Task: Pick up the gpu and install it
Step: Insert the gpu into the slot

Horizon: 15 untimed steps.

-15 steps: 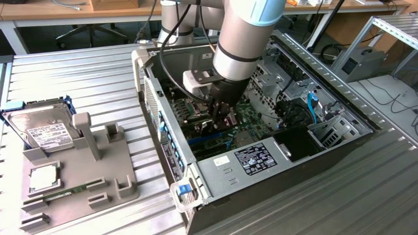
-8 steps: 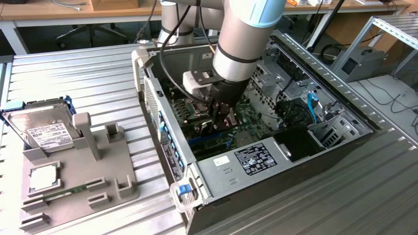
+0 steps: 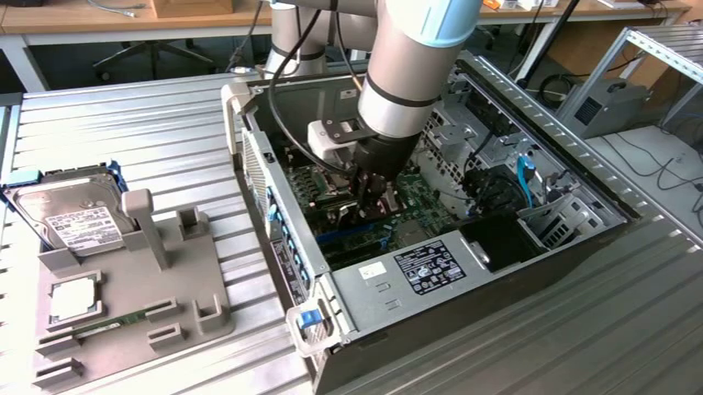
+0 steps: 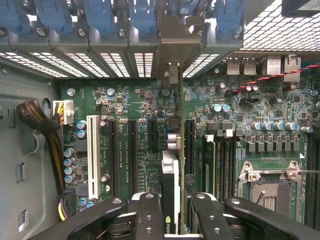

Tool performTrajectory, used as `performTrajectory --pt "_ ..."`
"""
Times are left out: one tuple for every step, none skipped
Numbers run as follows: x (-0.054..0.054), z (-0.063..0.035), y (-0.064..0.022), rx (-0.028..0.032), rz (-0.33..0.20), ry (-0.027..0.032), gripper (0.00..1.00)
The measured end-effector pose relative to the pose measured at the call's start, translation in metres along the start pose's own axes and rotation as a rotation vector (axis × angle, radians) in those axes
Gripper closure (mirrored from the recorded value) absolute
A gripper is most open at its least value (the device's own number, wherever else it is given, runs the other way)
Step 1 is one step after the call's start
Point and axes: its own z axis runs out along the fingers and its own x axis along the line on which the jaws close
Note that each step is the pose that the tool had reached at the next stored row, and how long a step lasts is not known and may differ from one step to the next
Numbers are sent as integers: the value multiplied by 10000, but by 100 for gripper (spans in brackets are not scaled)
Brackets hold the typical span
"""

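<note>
My gripper (image 3: 374,188) reaches down into the open computer case (image 3: 275,222), over the green motherboard (image 3: 412,202). It is shut on the gpu (image 4: 171,175), which the wrist view shows edge-on as a thin upright card between my two black fingers (image 4: 150,215). The card runs along a black expansion slot on the motherboard (image 4: 135,100). Its silver end bracket (image 4: 172,45) sits at the case's rear slot openings, among the blue retainer clips. Whether the card's lower edge is down in the slot is hidden.
Outside the case, on the exterior view's left, a grey holder (image 3: 143,304) carries a hard drive (image 3: 72,218), a processor chip (image 3: 75,300) and a RAM stick (image 3: 110,319). Inside are a white slot (image 4: 92,152), a cable bundle (image 4: 42,120), the processor socket (image 4: 270,185) and the power supply (image 3: 423,267).
</note>
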Motion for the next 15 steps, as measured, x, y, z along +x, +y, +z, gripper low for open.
performTrajectory --pt "0 0 0 0 0 0 73" --pt "1 0 0 0 0 0 73" --pt "0 0 0 0 0 0 73" --pt "1 0 0 0 5 0 73" --pt "1 0 0 0 8 0 73" --pt "0 0 0 1 11 -1 73" --pt "1 -1 0 1 15 -2 73" --pt "1 -5 0 1 17 -1 73" --pt "0 -9 1 1 21 1 73" --pt "0 -12 0 2 24 1 73" --pt "0 -14 0 3 30 -2 73" --pt "0 -16 0 3 40 -3 73" --pt "0 -16 0 3 47 -3 73" --pt "-1 -16 0 4 61 -1 73" --pt "0 -17 0 4 79 6 73"
